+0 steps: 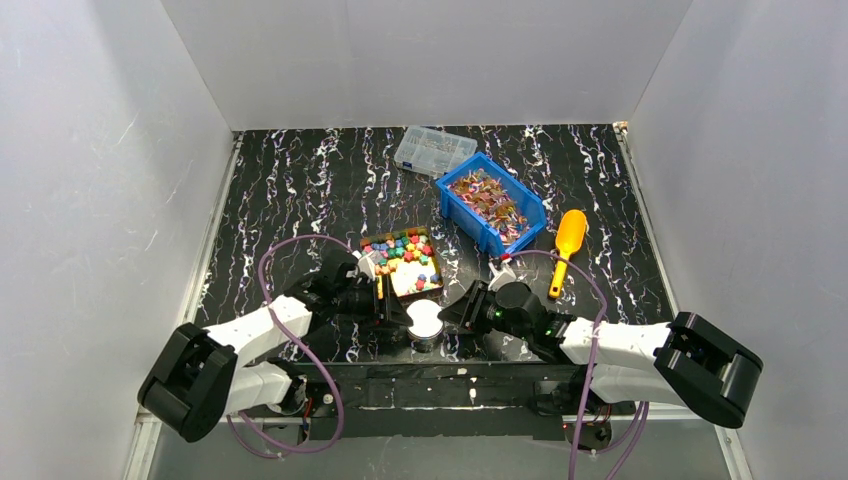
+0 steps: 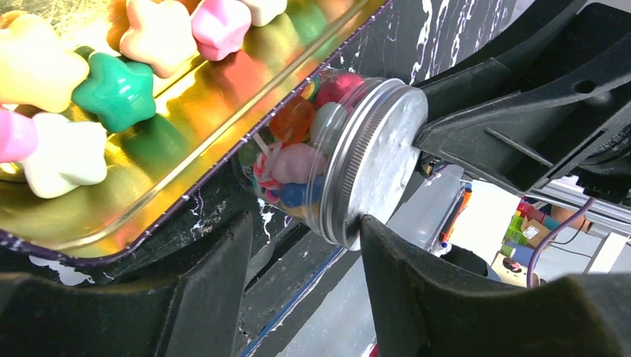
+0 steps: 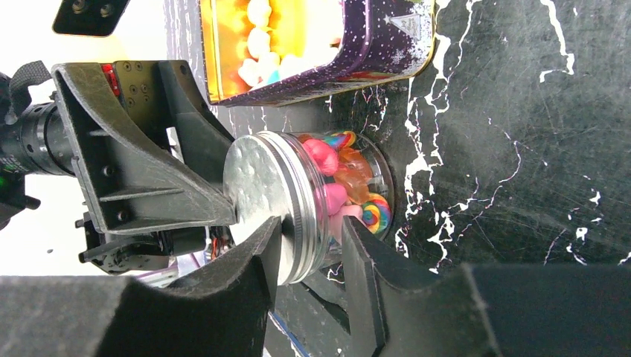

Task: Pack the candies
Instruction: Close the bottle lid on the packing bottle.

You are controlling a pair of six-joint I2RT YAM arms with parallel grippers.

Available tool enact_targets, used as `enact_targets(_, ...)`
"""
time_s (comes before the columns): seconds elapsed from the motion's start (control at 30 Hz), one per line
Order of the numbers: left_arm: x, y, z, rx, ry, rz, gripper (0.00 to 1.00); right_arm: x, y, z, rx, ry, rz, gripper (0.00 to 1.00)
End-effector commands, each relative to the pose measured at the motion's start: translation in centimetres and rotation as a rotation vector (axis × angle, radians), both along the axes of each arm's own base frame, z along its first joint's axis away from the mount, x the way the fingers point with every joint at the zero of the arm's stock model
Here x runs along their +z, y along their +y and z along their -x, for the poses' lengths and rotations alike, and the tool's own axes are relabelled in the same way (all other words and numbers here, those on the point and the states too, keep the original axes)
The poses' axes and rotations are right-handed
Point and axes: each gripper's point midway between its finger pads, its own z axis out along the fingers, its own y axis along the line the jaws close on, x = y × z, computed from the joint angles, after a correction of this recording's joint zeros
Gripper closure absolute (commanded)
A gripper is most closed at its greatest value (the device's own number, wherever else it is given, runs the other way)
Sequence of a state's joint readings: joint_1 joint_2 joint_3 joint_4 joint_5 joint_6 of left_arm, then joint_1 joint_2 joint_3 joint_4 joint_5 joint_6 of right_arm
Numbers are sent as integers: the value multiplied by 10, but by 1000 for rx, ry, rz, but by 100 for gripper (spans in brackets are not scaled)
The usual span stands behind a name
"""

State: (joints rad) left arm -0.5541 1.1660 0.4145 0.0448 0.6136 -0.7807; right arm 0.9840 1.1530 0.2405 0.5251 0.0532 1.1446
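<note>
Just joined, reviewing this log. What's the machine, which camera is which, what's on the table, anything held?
A left arm and right arm, bolted at the near edge of the table, each end in a two-finger gripper. The wide picture is from a fixed camera above and behind them; the other two from wrist cameras, the black shapes below being each gripper's own fingers. On the table: a blue bin of wrapped candies, a tin of star-shaped candies, a clear compartment box, a yellow scoop, a lidded jar of sweets. The left gripper and right gripper both straddle the jar; whether either clamps it, I cannot tell.
</note>
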Motion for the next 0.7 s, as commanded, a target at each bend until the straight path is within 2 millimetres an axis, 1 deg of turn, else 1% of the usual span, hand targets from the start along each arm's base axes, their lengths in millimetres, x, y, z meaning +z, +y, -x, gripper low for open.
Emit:
enact_targets(0.0, -3, 0, -3, -1, -9, -23, 45, 3, 3, -5, -8, -24, 20, 56)
enact_targets(0.2, -5, -1, -7, 4, -3, -32, 43, 1, 5, -7, -9, -20, 28, 55)
enact_targets(0.33, -7, -2, -7, 4, 5, -35, 46, -2, 7, -6, -4, -10, 32, 55)
enact_targets(0.43, -7, -1, -7, 6, 3, -36, 47, -6, 5, -6, -20, 5, 37, 54)
enact_targets(0.53, -7, -2, -8, 4, 4, -35, 47, -5, 6, -9, -29, 4, 35, 54)
enact_targets(0.67, -1, -4, -11, 7, -8, -26, 43, 1, 10, -13, -29, -14, 41, 52)
